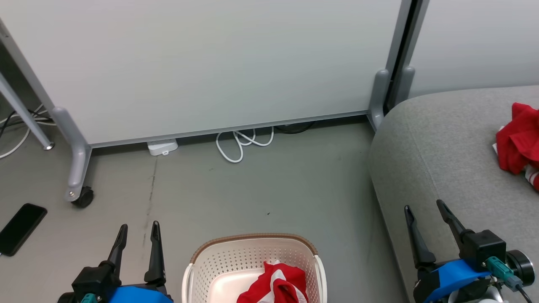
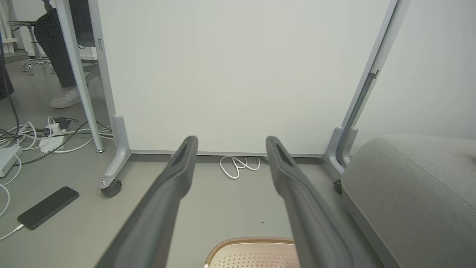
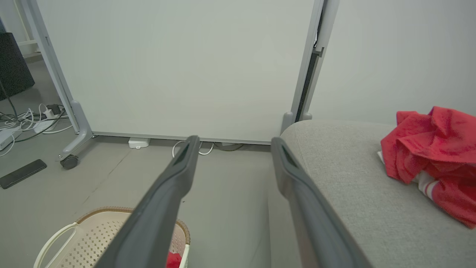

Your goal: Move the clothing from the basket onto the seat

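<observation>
1. Left gripper (image 1: 139,225) sits at the lower left of the head view; its two dark fingers are spread wide with nothing between them; it hangs over bare floor, just left of the basket (image 1: 252,237).
2. The right gripper (image 1: 423,205) sits at the lower right; its fingers are likewise parted and empty; it hovers over the near left edge of the seat (image 1: 442,147), touching no cloth.
3. The basket stands on the grey floor between the two grippers, cut off by the bottom edge of the head view; its walls are cream and perforated, its rim brown; a red garment (image 1: 278,284) with white striping lies crumpled inside, toward the right wall.
4. A second red garment (image 1: 518,143) lies bunched on the seat at the right edge of the head view, well apart from the right gripper; white striped trim shows along its lower side.
5. The seat is grey woven fabric with a rounded corner; it stands to the right of the basket, not touching it; its far corner is near the foot of a pale partition panel (image 1: 210,63).
6. The panel rests on grey legs, one with a dark caster (image 1: 83,197); a white cable (image 1: 240,145) lies looped at its base; a dark phone (image 1: 21,229) lies flat on the floor at far left; in the left wrist view a person's shoe (image 2: 66,98) shows beyond the panel's leg.
</observation>
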Motion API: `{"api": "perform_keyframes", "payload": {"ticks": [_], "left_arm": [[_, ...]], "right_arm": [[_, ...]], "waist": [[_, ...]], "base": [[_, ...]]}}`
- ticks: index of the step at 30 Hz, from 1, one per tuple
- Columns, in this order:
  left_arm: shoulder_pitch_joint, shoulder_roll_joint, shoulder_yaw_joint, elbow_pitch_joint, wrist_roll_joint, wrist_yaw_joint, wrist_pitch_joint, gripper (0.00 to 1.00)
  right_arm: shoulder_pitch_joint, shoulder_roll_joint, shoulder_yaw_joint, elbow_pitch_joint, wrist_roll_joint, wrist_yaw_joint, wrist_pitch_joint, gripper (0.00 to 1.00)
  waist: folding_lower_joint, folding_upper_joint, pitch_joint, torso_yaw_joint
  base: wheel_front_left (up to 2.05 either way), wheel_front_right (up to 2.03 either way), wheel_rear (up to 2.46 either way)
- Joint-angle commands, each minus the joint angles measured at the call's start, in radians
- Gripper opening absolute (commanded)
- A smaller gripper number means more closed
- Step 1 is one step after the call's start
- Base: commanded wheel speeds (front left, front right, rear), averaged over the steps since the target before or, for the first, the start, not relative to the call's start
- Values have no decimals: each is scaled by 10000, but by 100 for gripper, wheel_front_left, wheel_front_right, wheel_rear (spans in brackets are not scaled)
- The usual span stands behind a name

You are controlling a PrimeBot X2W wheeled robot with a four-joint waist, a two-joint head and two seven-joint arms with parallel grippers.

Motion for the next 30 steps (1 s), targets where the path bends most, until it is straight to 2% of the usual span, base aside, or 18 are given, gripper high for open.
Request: {"api": "perform_keyframes", "payload": {"ticks": [1,11,30], "left_arm": [[59,-4,78,-8,57,-43,-28,100],[-38,-52,271,34,260,-111,-26,100],[-204,-158,606,-154,456,-184,-26,100]], "right_arm": [[120,48,28,-61,14,5,43,100],[-10,96,178,-183,-61,3,96,100],[-213,117,471,-109,264,3,-20,100]], "waist": [[0,-1,20,124],[0,-1,172,545],[0,-1,456,374]], "base": [[0,0,0],[0,0,0],[0,0,0]]}}
